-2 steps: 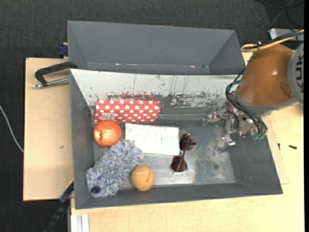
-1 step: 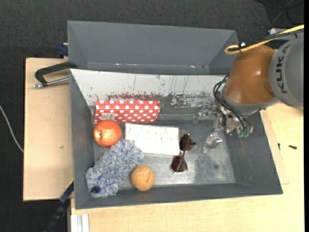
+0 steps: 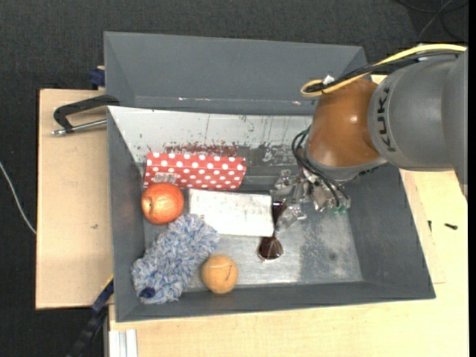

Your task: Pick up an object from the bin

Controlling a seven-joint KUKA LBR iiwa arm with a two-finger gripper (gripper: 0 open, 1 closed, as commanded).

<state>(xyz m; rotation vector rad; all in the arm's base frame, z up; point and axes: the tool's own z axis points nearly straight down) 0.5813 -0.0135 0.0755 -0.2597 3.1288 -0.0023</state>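
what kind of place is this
Most likely a robotics lab set up for grasping trials: a KUKA arm reaches its gripper into a grey metal bin holding unrelated odds and ends, such as a red dotted box, an apple and a blue woolly cloth.

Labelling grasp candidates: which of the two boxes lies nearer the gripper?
The plain white box, its right end beside the gripper. The red white-dotted box lies farther off, toward the back left.
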